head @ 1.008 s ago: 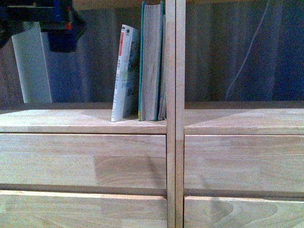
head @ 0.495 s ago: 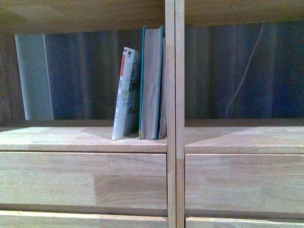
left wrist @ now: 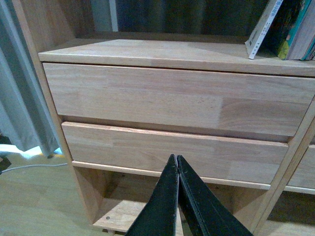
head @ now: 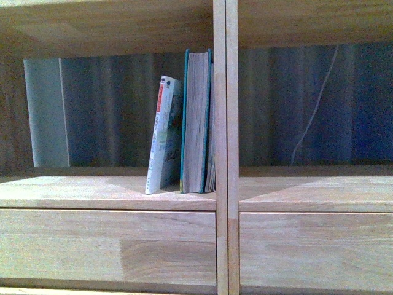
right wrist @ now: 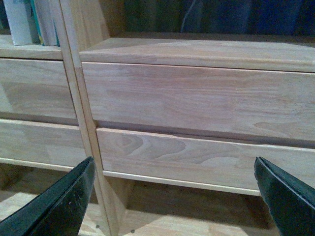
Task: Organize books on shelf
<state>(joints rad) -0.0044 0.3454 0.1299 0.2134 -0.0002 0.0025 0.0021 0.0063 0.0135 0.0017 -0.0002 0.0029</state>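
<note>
White paperback (head: 164, 135) leans right onto teal book (head: 196, 121) on shelf (head: 92, 190). Left hand (left wrist: 176, 164) clenched empty; right hand (right wrist: 174, 191) released, both low by drawers (left wrist: 167, 96).

dim, bluish cast — soft focus | shelf (head: 104, 192) top lit

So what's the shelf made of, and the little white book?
The shelf looks like pale, smooth wood: you can see grain and joined blocks in its boards. The little white book seems paper with a thin printed, perhaps glossy, cover; it leans against the teal book.
</note>
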